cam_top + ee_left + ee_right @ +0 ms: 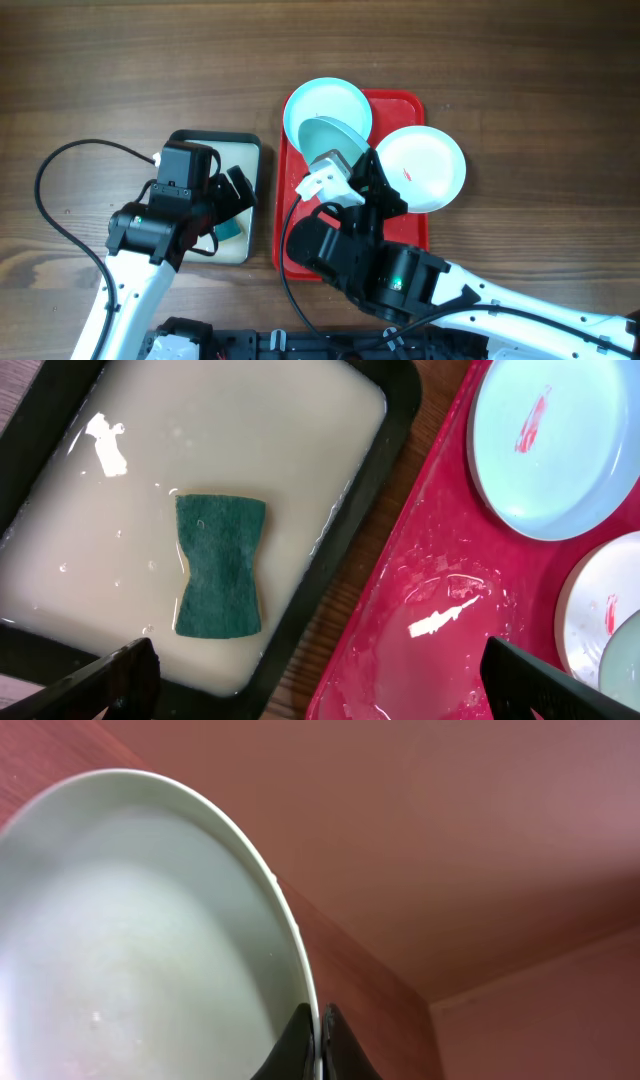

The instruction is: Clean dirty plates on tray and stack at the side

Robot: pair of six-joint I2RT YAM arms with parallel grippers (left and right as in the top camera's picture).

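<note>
Left claw (320, 665) spread wide, pointing down; right claw (318, 1025) pinched tight on the rim of a plate (150, 940).

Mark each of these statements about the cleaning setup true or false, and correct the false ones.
1. The sponge lies in the pan of cloudy water. True.
2. The left claw grips the sponge. False: it is open above the pan, and the sponge lies free.
3. The right claw pinches the rim of the tilted plate. True.
4. The white plate sits in the pan. False: it rests at the right edge of the tray.
5. The flat blue plate carries a red smear. True.
</note>
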